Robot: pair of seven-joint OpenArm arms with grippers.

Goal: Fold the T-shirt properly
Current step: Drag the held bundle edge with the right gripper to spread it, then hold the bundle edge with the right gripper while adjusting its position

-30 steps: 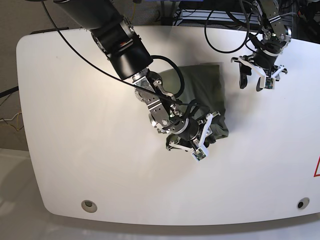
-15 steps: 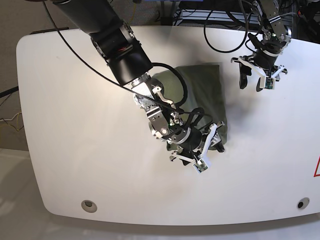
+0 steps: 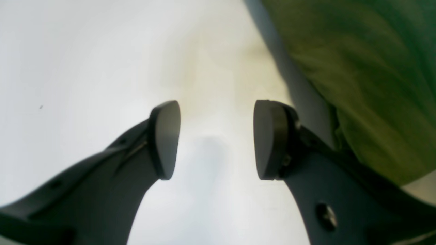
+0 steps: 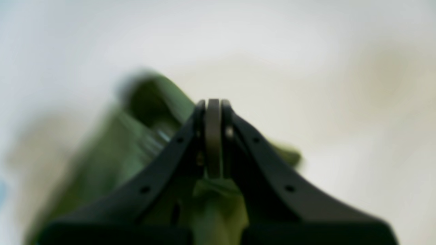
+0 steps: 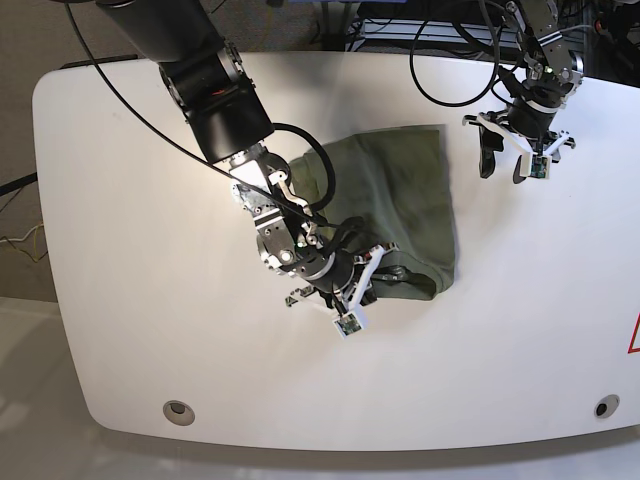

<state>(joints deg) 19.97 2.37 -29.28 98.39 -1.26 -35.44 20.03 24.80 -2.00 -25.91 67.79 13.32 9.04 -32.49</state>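
The olive-green T-shirt [image 5: 400,190] lies part-folded on the white table [image 5: 150,250], right of centre. My right gripper [image 5: 345,285] sits at its lower left corner, shut on a pinch of the cloth. In the right wrist view the right gripper [image 4: 213,136] has its pads pressed together, and the blurred T-shirt [image 4: 150,112] bunches under and behind them. My left gripper [image 5: 503,165] hovers open over bare table, just right of the shirt's top right corner. In the left wrist view the left gripper [image 3: 216,139] holds nothing, and the T-shirt [image 3: 374,85] lies to its right.
Black cables [image 5: 450,60] loop over the table's far edge behind the left arm. Two round holes [image 5: 179,410] [image 5: 600,407] sit near the front edge. A red marking [image 5: 634,335] shows at the right edge. The right arm's dark body crosses the table's upper left.
The right gripper has shut on the cloth, and moved left, dragging the shirt's lower edge with it. The shirt now lies wider. The left arm has not moved.
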